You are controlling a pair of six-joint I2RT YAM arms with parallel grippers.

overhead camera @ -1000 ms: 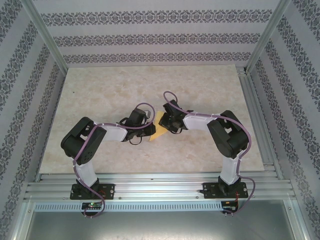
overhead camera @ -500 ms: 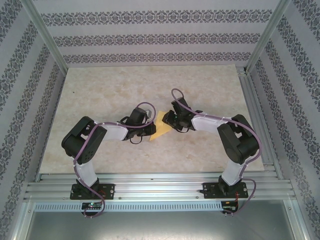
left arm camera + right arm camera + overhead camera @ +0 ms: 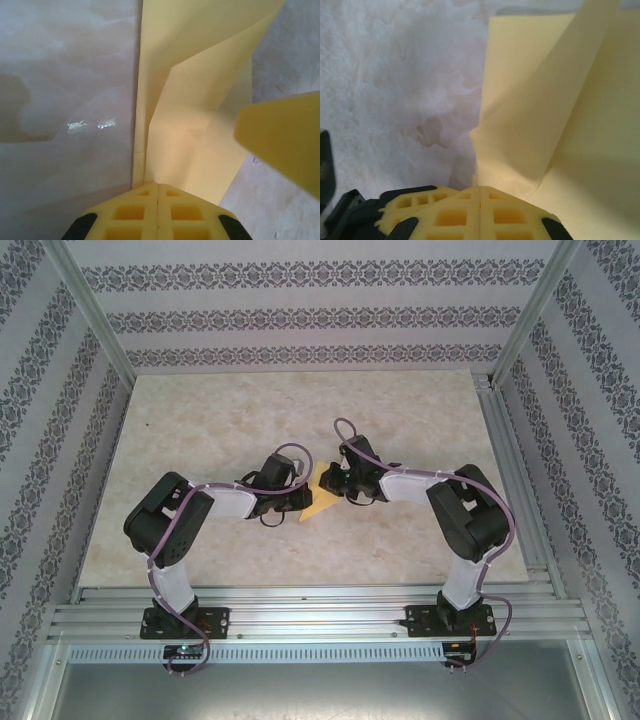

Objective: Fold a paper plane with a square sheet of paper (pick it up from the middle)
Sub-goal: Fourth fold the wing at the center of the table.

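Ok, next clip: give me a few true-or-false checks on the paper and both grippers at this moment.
1. The left gripper has its fingers closed on the paper. True.
2. The right gripper hangs open, clear of the paper. False: its fingers are closed at the paper's edge.
3. The paper is a flat, unfolded square. False: it shows creases and a raised flap.
4. The paper sits between the two grippers, near the middle of the table. True.
5. The paper is blue. False: it is yellow-orange.
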